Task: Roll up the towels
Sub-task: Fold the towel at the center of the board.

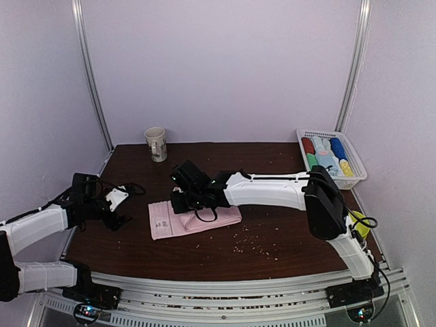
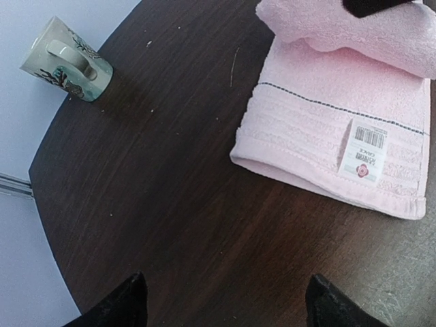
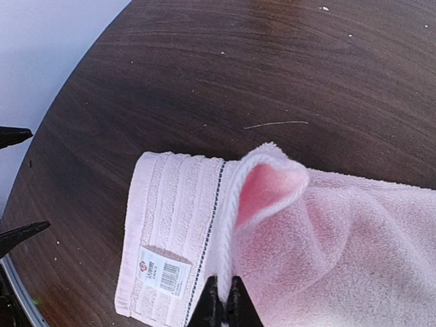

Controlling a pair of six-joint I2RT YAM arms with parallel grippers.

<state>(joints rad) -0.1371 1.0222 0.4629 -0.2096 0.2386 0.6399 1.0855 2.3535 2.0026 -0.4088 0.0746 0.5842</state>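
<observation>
A pale pink towel [image 1: 178, 219] lies on the dark table, left of centre, with a white label [image 2: 364, 158] near its left end. My right gripper [image 3: 224, 300] is shut on the towel's edge [image 3: 272, 225] and holds it lifted, so a fold curls up over the flat part. In the top view this gripper [image 1: 187, 197] sits over the towel's far side. My left gripper [image 2: 225, 303] is open over bare table, left of the towel [image 2: 334, 129], with nothing between its fingers [image 2: 122, 306].
A patterned mug [image 1: 157, 144] stands at the table's back left. A white slatted basket [image 1: 357, 170] with several rolled towels [image 1: 325, 156] sits at the back right. Crumbs [image 1: 252, 242] dot the table in front of the pink towel.
</observation>
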